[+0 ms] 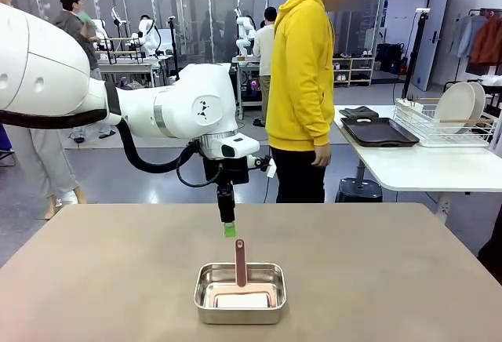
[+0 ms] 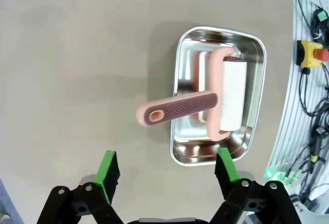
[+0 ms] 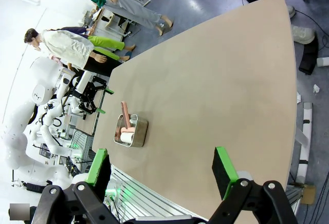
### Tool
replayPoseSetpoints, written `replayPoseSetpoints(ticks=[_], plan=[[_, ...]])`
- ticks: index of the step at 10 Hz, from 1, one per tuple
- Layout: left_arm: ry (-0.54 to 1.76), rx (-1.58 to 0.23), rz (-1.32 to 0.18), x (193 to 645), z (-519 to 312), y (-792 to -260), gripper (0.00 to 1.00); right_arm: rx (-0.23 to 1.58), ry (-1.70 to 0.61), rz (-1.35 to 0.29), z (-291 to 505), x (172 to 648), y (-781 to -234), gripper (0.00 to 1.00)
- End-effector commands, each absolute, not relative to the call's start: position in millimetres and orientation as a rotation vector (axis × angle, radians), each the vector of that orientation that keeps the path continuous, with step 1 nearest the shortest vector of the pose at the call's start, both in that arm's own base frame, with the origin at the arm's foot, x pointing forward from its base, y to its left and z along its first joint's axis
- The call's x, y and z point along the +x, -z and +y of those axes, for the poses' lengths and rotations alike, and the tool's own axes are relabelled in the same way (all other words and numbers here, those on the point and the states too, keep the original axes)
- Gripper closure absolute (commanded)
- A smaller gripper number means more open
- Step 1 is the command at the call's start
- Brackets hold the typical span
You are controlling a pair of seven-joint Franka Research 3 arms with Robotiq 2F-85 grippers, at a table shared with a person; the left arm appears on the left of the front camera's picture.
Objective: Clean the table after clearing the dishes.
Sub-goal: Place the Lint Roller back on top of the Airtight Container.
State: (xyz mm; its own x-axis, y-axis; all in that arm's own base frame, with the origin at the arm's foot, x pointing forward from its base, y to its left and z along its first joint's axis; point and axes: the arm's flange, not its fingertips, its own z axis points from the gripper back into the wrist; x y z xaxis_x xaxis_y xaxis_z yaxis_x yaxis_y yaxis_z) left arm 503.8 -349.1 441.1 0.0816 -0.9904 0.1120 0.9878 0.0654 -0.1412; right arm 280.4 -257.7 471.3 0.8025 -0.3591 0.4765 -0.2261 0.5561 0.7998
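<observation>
A: Hovering there, your left gripper point(image 1: 228, 230) sits just above the pink handle of the lint roller point(image 1: 240, 263), fingers spread wide with nothing between them.

B: And the roller?

A: It lies in the steel pan point(image 1: 205, 301), white roll down inside, handle tilted up over the far rim. From the left wrist you see the green pads point(image 2: 108, 168) well apart, the pan point(image 2: 181, 106) and roller point(image 2: 178, 109) beyond them.

B: Your right gripper?

A: The right gripper point(image 3: 162, 171) is also spread wide, holding nothing, poised off the table's near edge. The table point(image 1: 392, 279) is bare brown around the pan.

B: The dishes?

A: A dark tray point(image 1: 379, 132) lies on the white side table point(image 1: 423, 165), and white plates point(image 1: 459, 107) stand in the wire rack point(image 1: 416, 122) beside it. A person in a yellow hoodie point(image 1: 300, 75) stands at the far side.
</observation>
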Motion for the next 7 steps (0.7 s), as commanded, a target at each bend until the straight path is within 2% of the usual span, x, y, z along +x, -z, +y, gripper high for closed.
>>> replayPoseSetpoints(ticks=[1,7], plan=[[1.498,-0.201,0.019,503.2,-350.7,-438.8,0.0,1.001,0.076,-0.679,-256.5,279.1,-471.6,0.0],[1.498,-0.201,0.019,503.2,-350.7,-438.8,0.0,1.001,0.076,-0.679,-256.5,279.1,-471.6,0.0]])
